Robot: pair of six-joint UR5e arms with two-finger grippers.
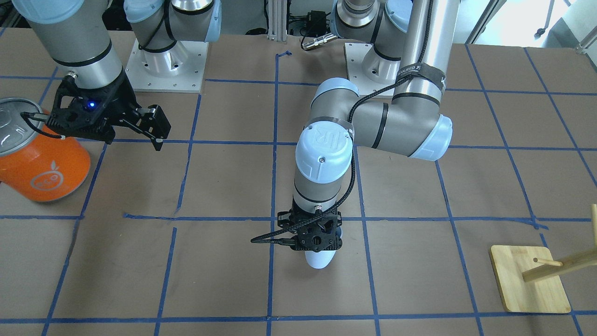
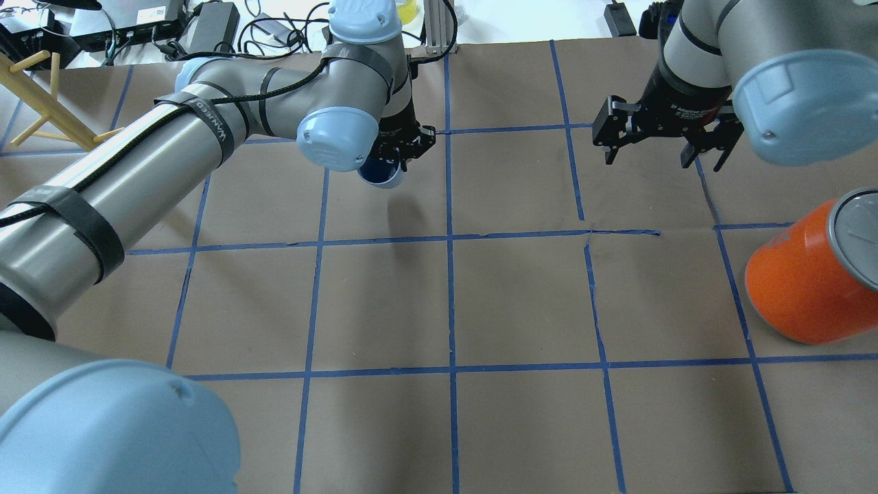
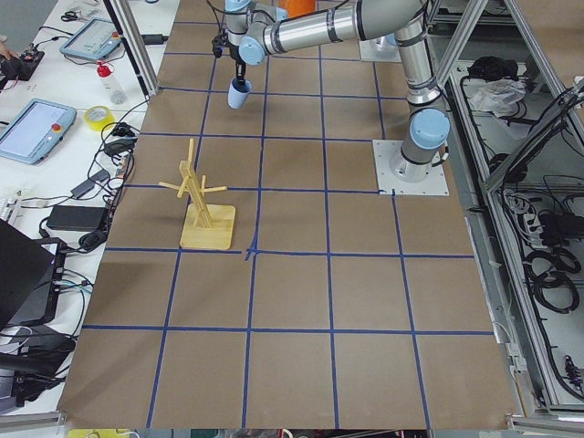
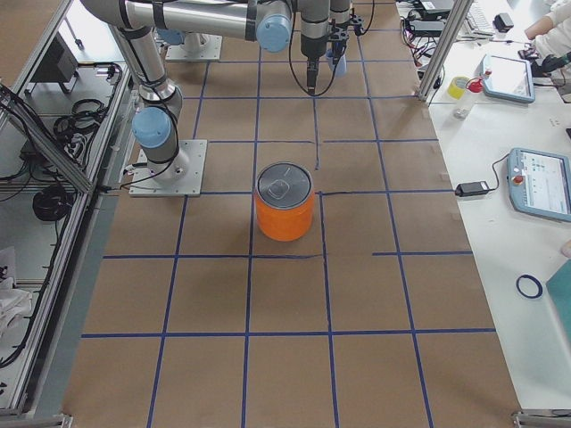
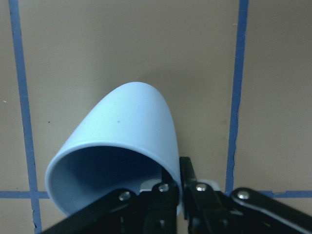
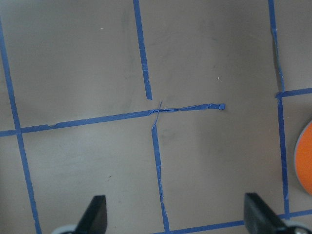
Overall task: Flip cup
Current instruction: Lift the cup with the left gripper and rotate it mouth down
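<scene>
Brown table (image 2: 521, 302), orange can (image 2: 802, 288) (silver-lidded), wooden rack (image 1: 529, 284), left gripper (image 2: 400, 149) pinching cup (image 5: 126, 126).

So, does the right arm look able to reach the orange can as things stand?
Probably yes. The right gripper, open, hangs above the table close beside the orange can, with nothing between them. The left gripper holds the cup well away, on the other side.

Cameras are looking over my shoulders, facing me across the bench (image 1: 140, 261), and watching from both ends. My wrist ones are peering close; the left is sharing the cup (image 5: 122, 126) with them.
</scene>
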